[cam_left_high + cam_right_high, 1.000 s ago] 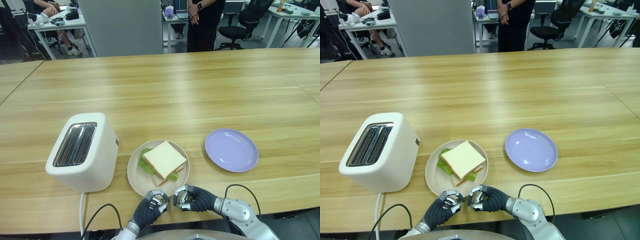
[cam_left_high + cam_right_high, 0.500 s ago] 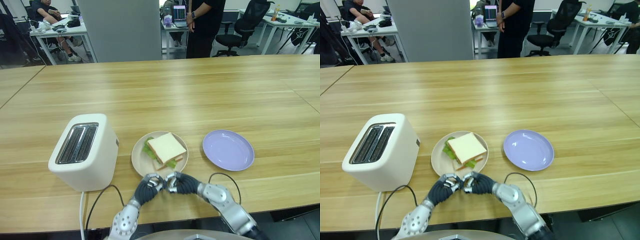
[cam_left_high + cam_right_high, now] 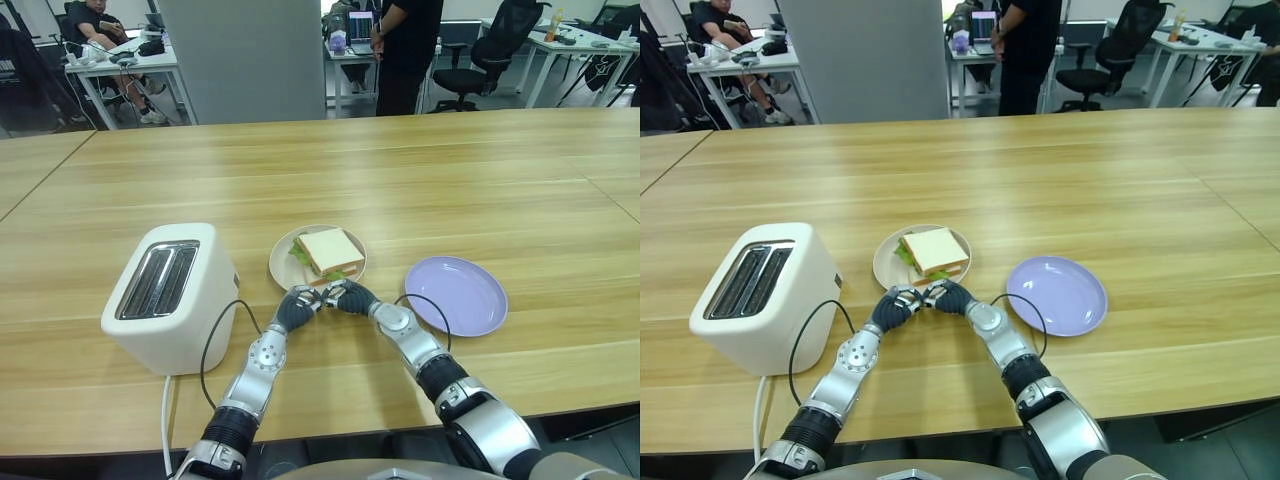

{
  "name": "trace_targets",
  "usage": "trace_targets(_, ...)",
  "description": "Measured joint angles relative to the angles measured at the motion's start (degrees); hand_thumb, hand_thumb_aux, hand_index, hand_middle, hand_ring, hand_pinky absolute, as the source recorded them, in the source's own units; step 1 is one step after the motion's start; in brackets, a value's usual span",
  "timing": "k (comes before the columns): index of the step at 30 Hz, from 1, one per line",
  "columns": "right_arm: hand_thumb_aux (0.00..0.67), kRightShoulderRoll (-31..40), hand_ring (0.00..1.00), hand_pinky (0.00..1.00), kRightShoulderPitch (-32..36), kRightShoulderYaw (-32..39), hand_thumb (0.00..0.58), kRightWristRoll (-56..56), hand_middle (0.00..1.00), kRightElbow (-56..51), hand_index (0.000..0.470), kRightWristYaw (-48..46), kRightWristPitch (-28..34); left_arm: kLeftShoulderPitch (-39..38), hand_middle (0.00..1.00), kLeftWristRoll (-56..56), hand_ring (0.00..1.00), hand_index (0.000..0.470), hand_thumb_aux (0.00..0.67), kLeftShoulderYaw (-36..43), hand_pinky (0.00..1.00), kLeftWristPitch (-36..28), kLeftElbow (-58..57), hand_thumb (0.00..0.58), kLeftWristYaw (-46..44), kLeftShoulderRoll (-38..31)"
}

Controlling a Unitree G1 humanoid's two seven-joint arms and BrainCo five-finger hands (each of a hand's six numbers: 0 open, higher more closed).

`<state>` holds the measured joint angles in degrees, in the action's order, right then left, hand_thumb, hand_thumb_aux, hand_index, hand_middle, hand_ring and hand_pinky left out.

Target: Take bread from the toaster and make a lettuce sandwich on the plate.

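The sandwich (image 3: 326, 249) lies on a beige plate (image 3: 283, 268) near the middle of the table (image 3: 450, 180). A white slice of bread is on top, green lettuce shows at its left and near edges, and the edge of a lower slice shows beneath. This plate stands just right of the toaster's far corner and to the left of a purple plate (image 3: 457, 295), apart from both.

The two hands meet at the beige plate's near rim. The left hand (image 3: 298, 305) comes in from the near left and the right hand (image 3: 346, 296) from the near right, so the forearms form a narrow peak pointing at the plate. The knuckles of the two hands are almost against each other. Both hands have their fingers curled in and clasp nothing. They sit at the rim or just short of it; I cannot tell whether they touch it.

The white toaster (image 3: 170, 295) stands at the left, nearer than the sandwich, its two slots facing up. A white cord (image 3: 164, 430) runs from its near side off the table's near edge. A thin black cable (image 3: 203, 350) loops over the wood between the toaster and the left forearm. The purple plate lies just right of the right forearm. Beyond the table's far edge stands a grey partition (image 3: 240, 60).
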<state>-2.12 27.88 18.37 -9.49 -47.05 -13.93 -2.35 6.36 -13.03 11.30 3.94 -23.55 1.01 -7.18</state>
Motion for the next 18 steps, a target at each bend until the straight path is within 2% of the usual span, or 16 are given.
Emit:
trace_targets(1, 0.67, 0.04, 1.0, 1.0, -0.04, -0.25, 0.58, 0.11, 1.0, 0.44, 0.46, -0.23, -0.13, -0.68, 1.0, 0.27, 1.0, 0.46, 0.67, -0.23, 1.0, 0.3, 0.93, 0.58, -0.05, 0.11)
trace_targets(2, 0.67, 0.2, 0.99, 0.99, -0.65, -0.39, 0.58, 0.2, 0.99, 1.68, 0.46, -0.48, -0.12, -1.83, 1.0, 0.61, 1.0, 0.377, 0.549, -0.54, 1.0, 0.53, 2.4, 0.561, -0.37, 0.2)
trace_targets(3, 0.562, 0.64, 0.85, 0.85, -1.82, -0.49, 0.565, 0.24, 0.85, 3.81, 0.386, -0.98, 0.24, -3.55, 1.0, 0.99, 1.0, 0.28, 0.407, -0.49, 1.0, 0.69, 4.88, 0.491, -0.99, 0.35)
trace_targets(4, 0.307, 1.67, 0.6, 0.6, -4.81, -0.55, 0.41, 0.34, 0.6, 8.55, 0.211, -1.77, 1.28, -6.39, 0.98, 1.73, 0.98, 0.231, 0.336, -0.15, 0.98, 0.66, 9.19, 0.436, -1.96, 0.71)
trace_targets(5, 0.063, 2.54, 0.18, 0.18, -7.66, -0.6, 0.104, 0.7, 0.18, 12.83, 0.043, -2.51, 2.13, -8.87, 0.96, 2.38, 0.96, 0.13, 0.189, 0.29, 0.96, 0.72, 12.87, 0.281, -2.64, 1.04)
trace_targets(6, 0.0, 3.99, 0.0, 0.0, -11.91, -0.73, 0.0, 1.48, 0.0, 19.3, 0.0, -3.68, 3.48, -12.44, 0.86, 3.76, 0.86, 0.0, 0.0, 0.92, 0.86, 0.79, 18.37, 0.0, -3.71, 1.73)
trace_targets(7, 0.0, 5.17, 0.0, 0.0, -14.85, -0.94, 0.0, 1.98, 0.0, 24.36, 0.0, -4.55, 4.83, -14.64, 0.68, 4.86, 0.68, 0.0, 0.0, 1.48, 0.68, 0.69, 22.13, 0.0, -4.56, 1.97)
trace_targets(8, 0.0, 7.15, 0.0, 0.0, -19.98, -1.17, 0.0, 3.07, 0.0, 32.24, 0.0, -6.03, 6.87, -18.46, 0.42, 6.31, 0.42, 0.0, 0.0, 2.78, 0.42, 0.51, 28.56, 0.0, -5.67, 2.16)
trace_targets(9, 0.0, 8.64, 0.0, 0.0, -24.87, -1.15, 0.0, 4.36, 0.0, 39.4, 0.0, -7.43, 8.3, -21.95, 0.25, 7.37, 0.25, 0.0, 0.0, 3.86, 0.25, 0.55, 34.57, 0.0, -6.49, 2.23)
trace_targets(11, 0.0, 11.63, 0.0, 0.0, -31.82, -1.83, 0.0, 6.82, 0.0, 50.1, 0.0, -9.32, 11.55, -27.27, 0.1, 8.48, 0.1, 0.0, 0.0, 5.92, 0.1, -0.17, 43.09, 0.0, -7.18, 2.21)
trace_targets(13, 0.0, 14.08, 0.0, 0.0, -37.46, -3.65, 0.0, 9.7, 0.0, 60.37, 0.0, -10.62, 14.64, -33.13, 0.0, 8.44, 0.0, 0.0, 0.0, 7.68, 0.0, -0.67, 50.14, 0.0, -7.11, 1.94)
trace_targets(15, 0.0, 16.91, 0.0, 0.0, -43.07, -5.84, 0.0, 11.79, 0.0, 70.17, 0.0, -11.36, 16.54, -39.74, 0.0, 8.12, 0.0, 0.0, 0.0, 8.22, 0.0, -0.56, 56.47, 0.0, -6.32, 1.39)
trace_targets(18, 0.0, 19.96, 0.0, 0.0, -45.68, -7.99, 0.0, 13.42, 0.0, 76.63, 0.0, -12.06, 18.31, -45.82, 0.0, 6.11, 0.0, 0.0, 0.0, 7.26, 0.0, -0.45, 61.09, 0.0, -5.66, -1.08)
